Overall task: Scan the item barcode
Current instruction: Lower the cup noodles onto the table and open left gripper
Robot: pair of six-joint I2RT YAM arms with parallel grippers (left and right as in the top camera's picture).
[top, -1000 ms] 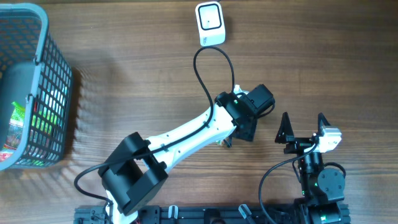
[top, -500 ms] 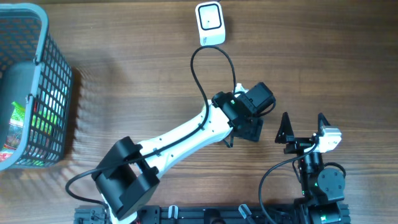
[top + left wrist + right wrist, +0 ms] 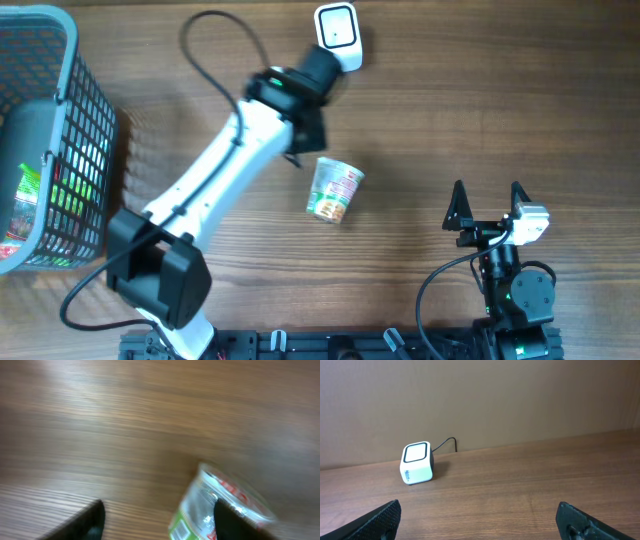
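Cup [image 3: 335,190] lies on its side on bare table [image 3: 500,90], about mid-scene, wide mouth toward the far side, green-and-red label up; no barcode can be made out from above, but the left wrist view [image 3: 220,505] shows one on the green of the label. Nothing grips it. Left gripper [image 3: 159,507] hangs just far-left of the cup, fingers apart with only wood grain between them; the cup shows partly behind the right-hand finger in that view, though from overhead it sits apart from the claw. Scanner [image 3: 337,38], a small white box with a dark-rimmed window, stands at the far edge, close beside the left wrist, and is also plain in the right wrist view [image 3: 417,463]. Right gripper [image 3: 487,187] is parked near-right, jaws spread wide and empty, well away from the cup. Basket [image 3: 95,110] with more packaged goods stands far left. Judgement: the item must be picked up before any scan. Risks: a round cup on its side may roll off under a one-sided nudge from a finger; a squeeze across the thin wall could crush or squirt it free; the fingers may cover the code, or the code may face away from the window. The left arm's cable loop [image 3: 215,50] near the scanner could snag and shift it.
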